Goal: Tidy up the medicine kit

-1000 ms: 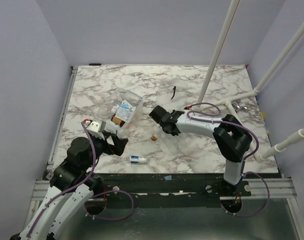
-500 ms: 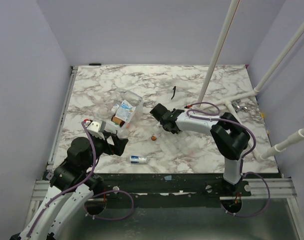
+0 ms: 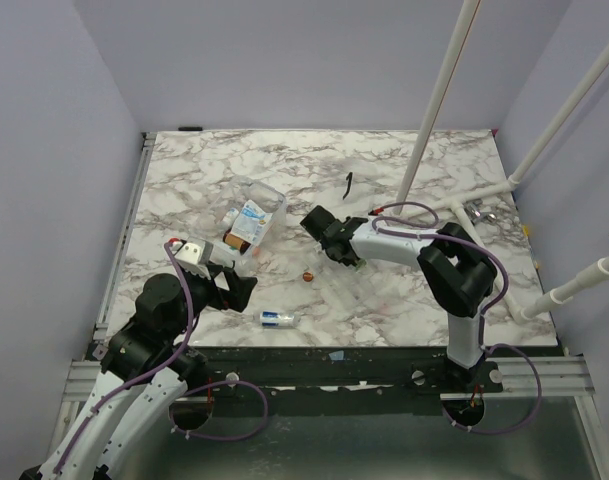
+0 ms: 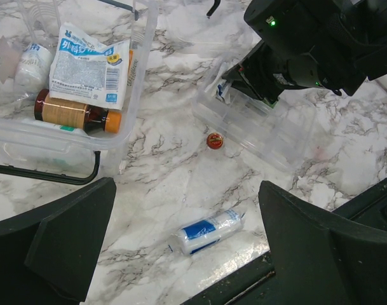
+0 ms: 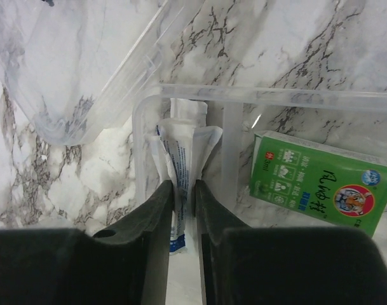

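Right pincer (image 5: 183,187): fingers nearly together, clamped on a white sachet with blue print (image 5: 180,159), one finger against each face. The sachet stands on edge in the corner compartment of a clear divided tray (image 5: 276,94), among a few like packets.

Just right of the pincer, across a divider wall, a green carton with a round tiger badge (image 5: 320,184) lies flat in the next compartment.

Ahead and to the left of the fingers, a second clear plastic piece (image 5: 85,76) lies at a tilt against the tray's corner. I cannot tell what it belongs to.

Both sit on the marble worktop (image 4: 161,165). A small red-orange cap (image 4: 214,140) lies loose just outside the tray, on the side toward the left arm.

The medicine kit (image 4: 139,70) is further off on that same side, apart from the tray. It is open, with its black handle (image 4: 53,173) on the near edge. Inside it are a white packet with blue print (image 4: 91,67), a brown bottle with an orange cap (image 4: 75,114) and a white bottle (image 4: 31,63).

Left pincer (image 4: 187,190): fingers wide apart with nothing between them, hanging above the worktop on the near side of the kit. A small white bottle with a blue label (image 4: 209,232) lies on its side under it, near the worktop's front edge.
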Controlling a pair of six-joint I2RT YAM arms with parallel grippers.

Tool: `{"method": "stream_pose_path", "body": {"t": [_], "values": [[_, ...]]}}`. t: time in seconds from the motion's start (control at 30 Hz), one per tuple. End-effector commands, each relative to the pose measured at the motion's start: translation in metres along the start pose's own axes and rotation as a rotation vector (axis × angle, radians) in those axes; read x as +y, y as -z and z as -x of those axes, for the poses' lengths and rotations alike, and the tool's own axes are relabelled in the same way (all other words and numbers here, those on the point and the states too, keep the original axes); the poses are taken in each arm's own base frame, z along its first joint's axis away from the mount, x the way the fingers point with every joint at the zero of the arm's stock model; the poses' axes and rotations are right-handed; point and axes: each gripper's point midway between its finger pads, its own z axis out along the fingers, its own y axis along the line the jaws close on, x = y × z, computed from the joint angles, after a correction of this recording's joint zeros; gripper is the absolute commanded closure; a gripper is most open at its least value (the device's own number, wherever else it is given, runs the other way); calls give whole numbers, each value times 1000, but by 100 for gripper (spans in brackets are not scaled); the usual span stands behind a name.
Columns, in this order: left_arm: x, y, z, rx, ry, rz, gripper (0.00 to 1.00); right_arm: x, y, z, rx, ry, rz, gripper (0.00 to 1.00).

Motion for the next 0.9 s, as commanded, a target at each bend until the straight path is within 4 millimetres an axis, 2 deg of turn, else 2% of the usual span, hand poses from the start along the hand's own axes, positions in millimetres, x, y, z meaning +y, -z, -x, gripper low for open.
{"method": "stream_pose_path", "body": {"t": [0.0, 0.27, 0.6, 0.87], "values": [[-4, -3, -1, 0, -7, -27, 2, 1, -1, 8, -34, 39, -24, 75], [-4, -3, 0, -1, -7, -27, 2, 6, 7, 19, -63, 62, -27, 74], [-5, -3, -1, 1, -7, -30, 2, 1, 11, 25, -74, 95, -50, 71], [-5, -3, -1, 2, -5, -28, 2, 16, 27, 41, -96, 117, 1, 71]]}}
